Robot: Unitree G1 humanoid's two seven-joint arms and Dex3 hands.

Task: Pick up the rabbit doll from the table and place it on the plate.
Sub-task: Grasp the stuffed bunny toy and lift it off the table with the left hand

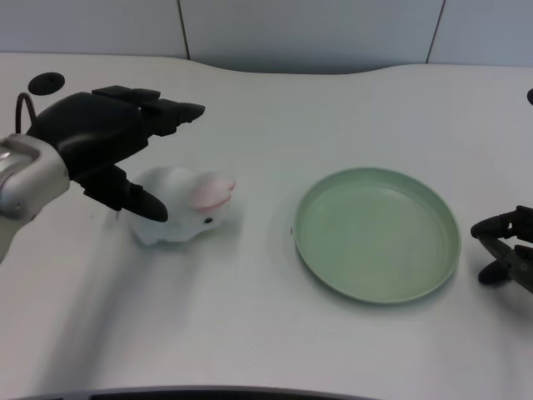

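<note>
One soft white rabbit doll (185, 209) lies on the smooth white table (250, 333), a plush, rounded lump with a pink ear folded across its top and a small dark eye on the side facing the camera. It rests well to the left of the plate (376, 234), which is a shallow round dish of pale green with a raised rim, a matte finish and faint concentric rings inside; nothing sits on it. The left hand (108, 137), glossy black and blocky at the end of a silver forearm, hangs over the doll's left end with its fingers spread apart and holding nothing: the long fingers reach out above and past the doll, while the thumb points down beside its body, close to the fabric. Whether the thumb touches the plush cannot be told
</note>
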